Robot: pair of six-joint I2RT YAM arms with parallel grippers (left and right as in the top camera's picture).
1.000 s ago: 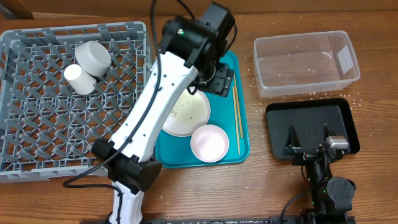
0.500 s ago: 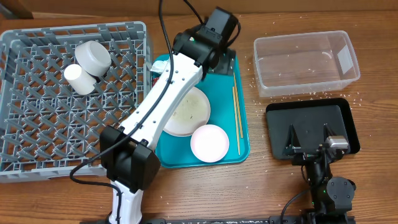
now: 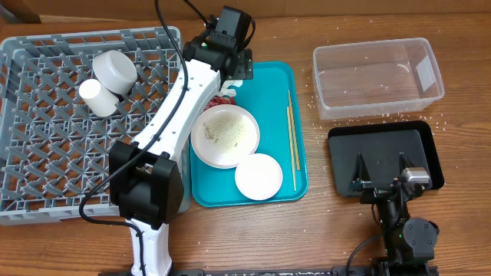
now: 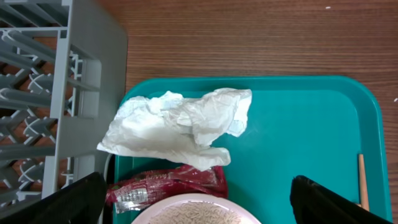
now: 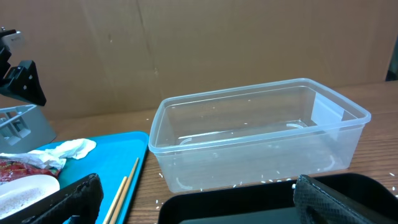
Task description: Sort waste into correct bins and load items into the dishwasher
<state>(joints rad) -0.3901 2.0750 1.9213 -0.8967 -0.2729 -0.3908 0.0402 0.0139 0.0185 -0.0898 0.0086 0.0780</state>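
— Napkin (image 4: 180,127) status?
— Crumpled white, lying upper left on my teal tray (image 4: 298,124), beside the rack wall (image 4: 74,93), red wrapper (image 4: 168,183) just below. Bare tray to its right. My left claw (image 4: 196,193) hangs spread, empty; right claw (image 5: 193,193) spread too.

A brown wooden counter (image 3: 360,230) with lengthwise grain fills the scene. Its surface is evenly lit, with a mild sheen and only soft shadows. Along the counter's far edge stands a flat tan cardboard panel (image 5: 186,50), faintly creased vertically, which hides the room beyond the counter.
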